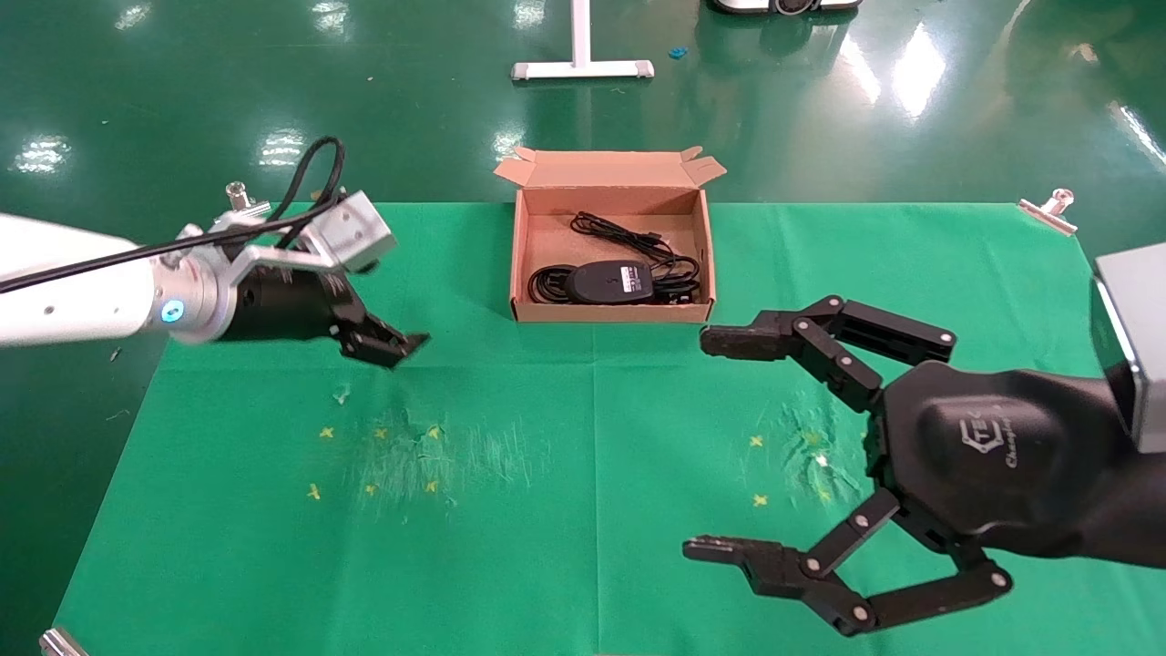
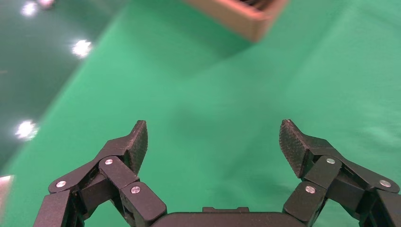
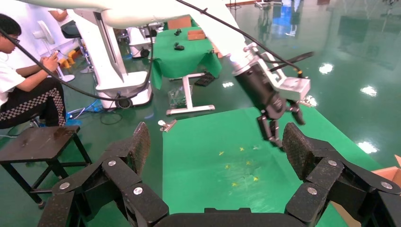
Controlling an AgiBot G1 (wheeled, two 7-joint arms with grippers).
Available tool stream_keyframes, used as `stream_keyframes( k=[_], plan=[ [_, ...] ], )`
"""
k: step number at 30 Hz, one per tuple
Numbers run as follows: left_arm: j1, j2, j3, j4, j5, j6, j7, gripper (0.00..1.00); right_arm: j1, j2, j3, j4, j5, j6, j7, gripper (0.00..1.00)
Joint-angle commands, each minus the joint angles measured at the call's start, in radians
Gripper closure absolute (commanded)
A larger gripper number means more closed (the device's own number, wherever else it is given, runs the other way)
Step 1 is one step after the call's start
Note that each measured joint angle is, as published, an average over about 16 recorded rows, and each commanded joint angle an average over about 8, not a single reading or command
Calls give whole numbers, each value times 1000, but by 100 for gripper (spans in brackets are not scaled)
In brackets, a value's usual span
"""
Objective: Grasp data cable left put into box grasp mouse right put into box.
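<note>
The brown cardboard box [image 1: 610, 313] stands open at the back middle of the green table, lid flap up. Inside lies the black mouse [image 1: 608, 282], white label up, with its thin cord looping behind it. The thicker data cable [image 1: 545, 283] is coiled beside and under the mouse. My left gripper [image 1: 393, 347] hovers open and empty over the cloth, left of the box; in its wrist view [image 2: 213, 142] only a box corner [image 2: 248, 21] shows. My right gripper [image 1: 701, 444] hangs wide open and empty in front of the box's right corner, and in its wrist view [image 3: 215, 146] it faces the left gripper [image 3: 274, 125].
Yellow cross marks [image 1: 378, 460] [image 1: 758, 470] and scuffs dot the green cloth [image 1: 583, 547]. Metal clips [image 1: 1048, 211] [image 1: 239, 196] hold the cloth at the back corners. A white stand foot [image 1: 581, 68] sits on the floor beyond. A seated person [image 3: 23, 80] is off to the side.
</note>
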Motion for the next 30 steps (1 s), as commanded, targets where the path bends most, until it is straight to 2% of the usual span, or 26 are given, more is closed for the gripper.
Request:
stream_keyframes(
  k=[1, 30],
  plan=[
    [28, -12, -36, -7, -53, 25, 32, 0, 0, 0, 0, 0, 0, 0, 0, 0],
    [428, -184, -562, -111, -811, 388, 493, 0, 1, 1, -2, 0, 2, 1, -1, 0]
  ],
)
